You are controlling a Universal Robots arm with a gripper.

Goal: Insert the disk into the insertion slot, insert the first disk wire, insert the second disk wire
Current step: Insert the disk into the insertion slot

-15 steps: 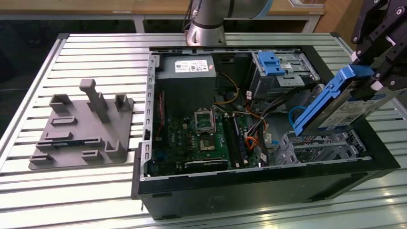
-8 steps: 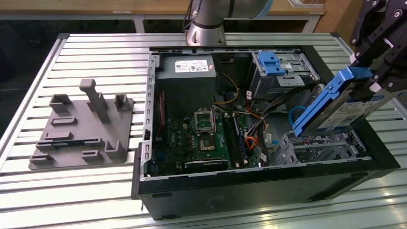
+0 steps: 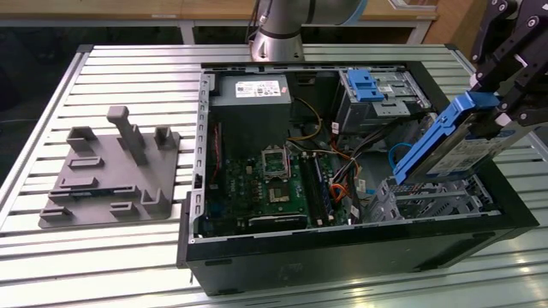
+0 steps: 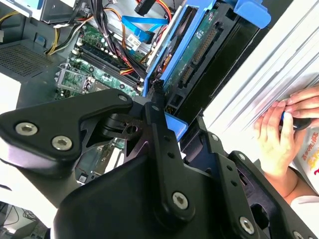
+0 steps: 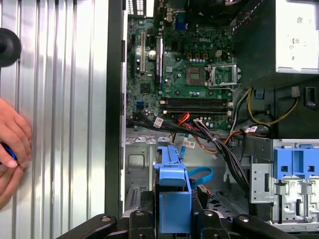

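Note:
My gripper [image 3: 489,110] is shut on the disk [image 3: 453,146], a grey drive in a bright blue caddy. It grips the caddy by its upper end at the exterior view's right. The disk hangs tilted, with its lower end at the open top of the insertion slot [image 3: 432,196], a perforated silver cage in the case's near right corner. In both wrist views the gripper [image 4: 167,124] [image 5: 174,221] clamps the disk [image 4: 192,55] [image 5: 174,191] on its blue frame. A blue flat cable [image 3: 398,154] [image 5: 200,175] and a bundle of black wires [image 5: 224,149] lie loose beside the slot.
The open computer case [image 3: 342,247] holds a motherboard [image 3: 276,186], a power supply [image 3: 250,90] and a taller bay with a blue tab [image 3: 368,86]. A grey fixture [image 3: 111,176] lies on the slatted table at the left. A person's hand [image 5: 12,142] [image 4: 289,122] rests on the table beside the case.

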